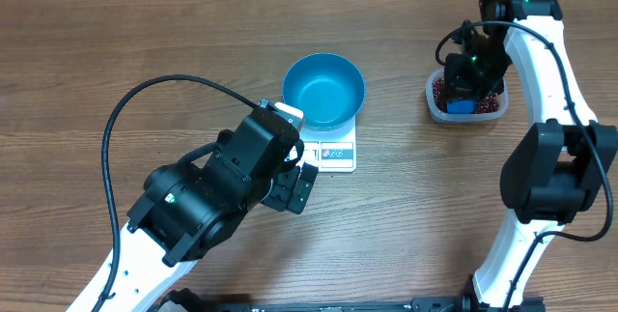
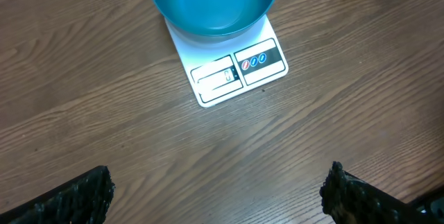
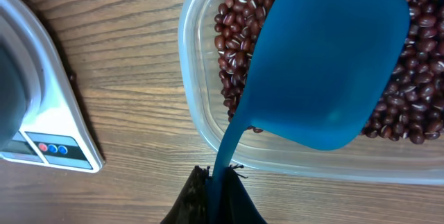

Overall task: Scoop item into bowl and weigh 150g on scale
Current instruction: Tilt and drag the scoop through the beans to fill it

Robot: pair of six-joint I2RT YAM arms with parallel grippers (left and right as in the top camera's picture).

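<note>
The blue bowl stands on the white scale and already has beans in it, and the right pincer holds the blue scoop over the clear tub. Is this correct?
Not fully. The bowl on the scale is empty, as the overhead view shows; the beans lie in the tub. The right pincer does hold the scoop over it.

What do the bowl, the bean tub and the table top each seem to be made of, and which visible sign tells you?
Bowl: probably plastic, smooth with a soft sheen; even bright-blue colour. Tub: clear plastic; wood grain shows through its rim and wall. Table top: wood or wood-look laminate, matte; grain lines alone cannot settle which.
</note>
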